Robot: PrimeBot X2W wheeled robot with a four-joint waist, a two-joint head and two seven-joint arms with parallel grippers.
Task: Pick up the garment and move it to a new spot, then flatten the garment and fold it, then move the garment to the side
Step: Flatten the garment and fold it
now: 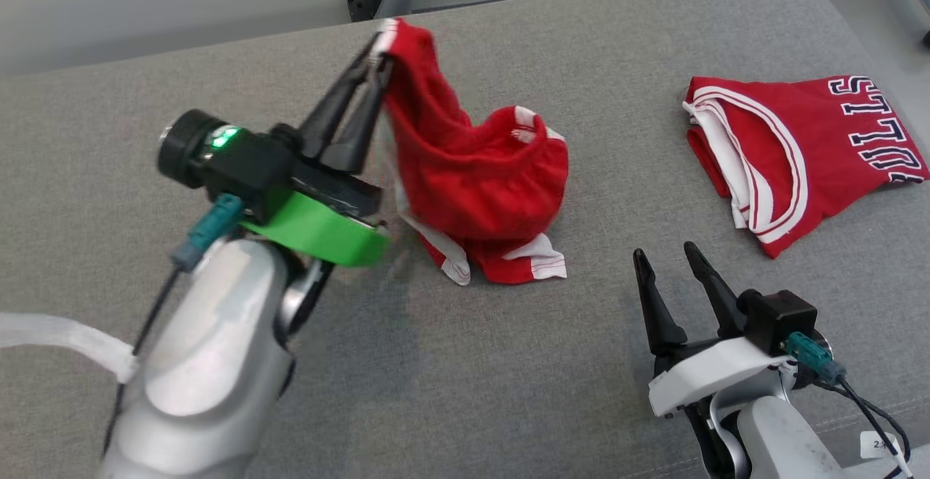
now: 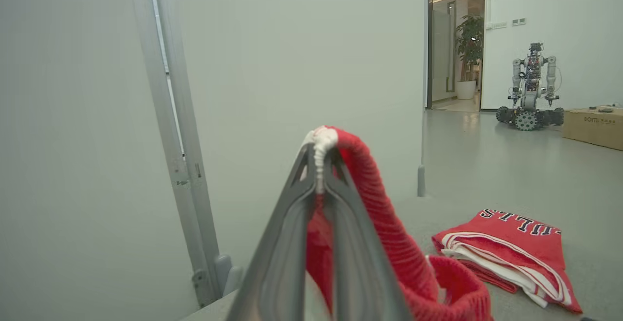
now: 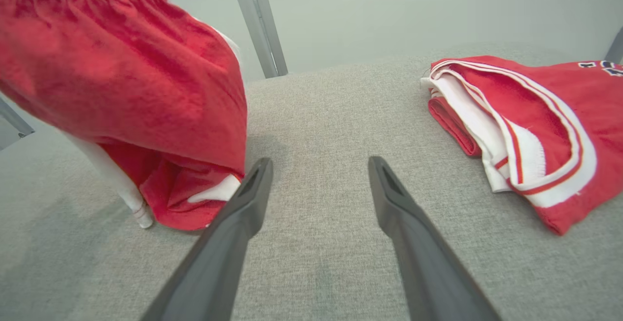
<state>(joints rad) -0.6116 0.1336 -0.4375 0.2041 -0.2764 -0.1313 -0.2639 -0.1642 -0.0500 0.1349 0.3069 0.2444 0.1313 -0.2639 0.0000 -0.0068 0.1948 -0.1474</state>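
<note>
- While the left gripper (image 1: pixel 378 54) clamps its two dark fingers tight on a white-trimmed edge of the red shorts (image 1: pixel 479 174), most of the cloth hangs from that pinch. The lowest folds rest bunched on the grey padded surface (image 1: pixel 508 392).
- The shorts are left of centre on the surface, raised at one edge and crumpled below.
- The right gripper (image 1: pixel 665 257) hovers low at the near right, fingers spread apart and holding nothing. It points at the bare grey area between the shorts and a folded red jersey (image 1: pixel 799 152).
- The jersey lies flat, well to the right and apart from the shorts.
- Judging from this, the step in hand is lifting the shorts to carry them to a new spot.
- To do it well, the left arm should lift until the trailing hem leaves the surface before moving sideways, so nothing drags or catches.
- The grip is only on a thin edge, so a smooth, unhurried carry lowers the risk of the cloth slipping out.
- A good landing spot is bare grey surface with room to spread the shorts, clear of the jersey.
- The free right gripper could take a second edge, so the cloth hangs open and is easier to flatten.
</note>
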